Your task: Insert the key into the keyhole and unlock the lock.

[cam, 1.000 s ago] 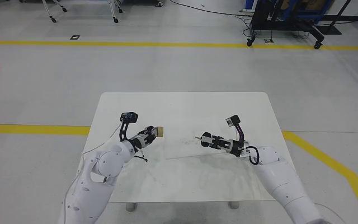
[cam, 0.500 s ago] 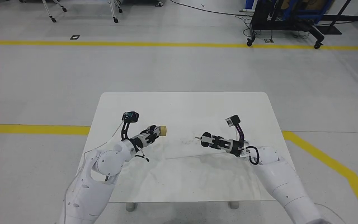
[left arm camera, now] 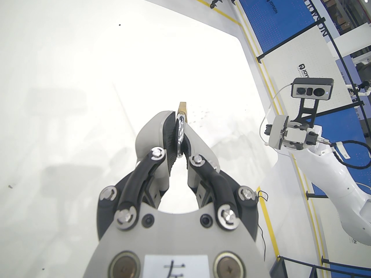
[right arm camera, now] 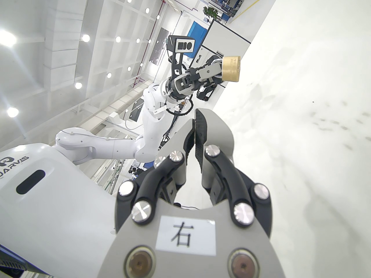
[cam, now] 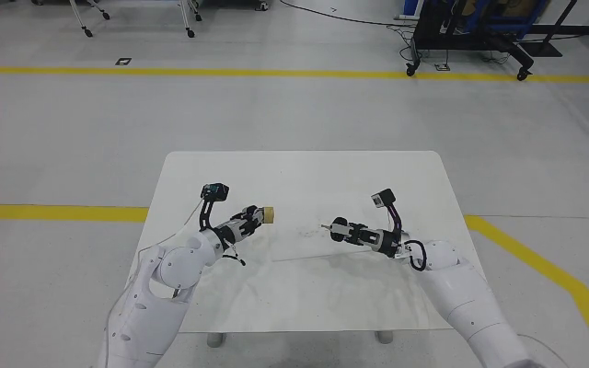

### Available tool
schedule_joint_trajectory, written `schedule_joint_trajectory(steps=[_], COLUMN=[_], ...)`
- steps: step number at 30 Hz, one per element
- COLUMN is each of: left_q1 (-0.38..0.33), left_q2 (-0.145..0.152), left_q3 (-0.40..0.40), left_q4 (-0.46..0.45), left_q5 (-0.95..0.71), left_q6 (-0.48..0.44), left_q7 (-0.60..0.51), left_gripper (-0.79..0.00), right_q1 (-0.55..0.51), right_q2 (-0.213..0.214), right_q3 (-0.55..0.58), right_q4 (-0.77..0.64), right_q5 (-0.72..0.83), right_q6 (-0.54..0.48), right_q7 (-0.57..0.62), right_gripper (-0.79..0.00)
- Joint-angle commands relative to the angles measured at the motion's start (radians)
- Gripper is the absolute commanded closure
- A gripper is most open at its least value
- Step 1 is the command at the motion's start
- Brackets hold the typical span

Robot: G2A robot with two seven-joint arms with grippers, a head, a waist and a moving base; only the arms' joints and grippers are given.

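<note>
left tool (left arm camera: 179, 126) pinches the rectangular brass padlock (right arm camera: 231, 68), right tool (cam: 333, 227) pinches the small silver key (cam: 325, 225); align their axes before advancing.

You're clearly on a factory-style lab floor: yellow floor lines (cam: 276, 72), wheeled racks (cam: 479, 41), blue partition panels (left arm camera: 275, 9), high ceiling lights (right arm camera: 85, 38).

Both grippers hang roughly midway between the near and far edges of the white rectangular table (cam: 304, 175). The left gripper (cam: 250, 220) is over the table's left side, clamped on the shackle of the small brass padlock (cam: 264, 216), whose body juts beyond the fingertips toward the table's middle. The right gripper (cam: 333, 227), fingers pressed together, is over the right side. It points at the padlock across the gap between them.
</note>
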Motion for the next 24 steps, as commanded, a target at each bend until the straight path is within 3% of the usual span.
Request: schedule_joint_trajectory(steps=[1, 10, 11, 12, 13, 17, 24], left_q1=[0.0, 0.0, 0.0, 0.0, 0.0, -0.013, -0.149], left_q2=[0.0, 0.0, 0.0, 0.0, 0.0, -0.007, -0.032], left_q3=[0.0, 0.0, 0.0, 0.0, 0.0, -0.005, 0.033], left_q4=[0.0, 0.0, 0.0, 0.0, 0.0, 0.07, 0.331], left_q5=[-0.001, -0.001, -0.001, -0.001, -0.001, -0.204, -0.707], left_q6=[-0.001, -0.001, -0.001, -0.001, -0.001, -0.065, -0.242], left_q7=[0.0, 0.0, 0.0, 0.0, 0.0, -0.021, -0.234], left_gripper=[0.0, 0.0, 0.0, 0.0, 0.0, 0.0, 0.0], right_q1=[0.0, 0.0, 0.0, 0.0, 0.0, -0.005, 0.043], right_q2=[0.0, 0.0, 0.0, 0.0, 0.0, -0.002, -0.034], right_q3=[0.0, 0.0, 0.0, 0.0, 0.0, -0.013, -0.078], right_q4=[0.0, 0.0, 0.0, 0.0, 0.0, -0.024, 0.018], right_q5=[0.0, 0.0, 0.0, 0.0, 0.0, 0.007, 0.173], right_q6=[0.0, 0.0, 0.0, 0.0, 0.0, 0.031, 0.049], right_q7=[0.0, 0.0, 0.0, 0.0, 0.0, 0.002, -0.005], right_gripper=[0.0, 0.0, -0.785, -0.259, 0.0, 0.0, 0.0])
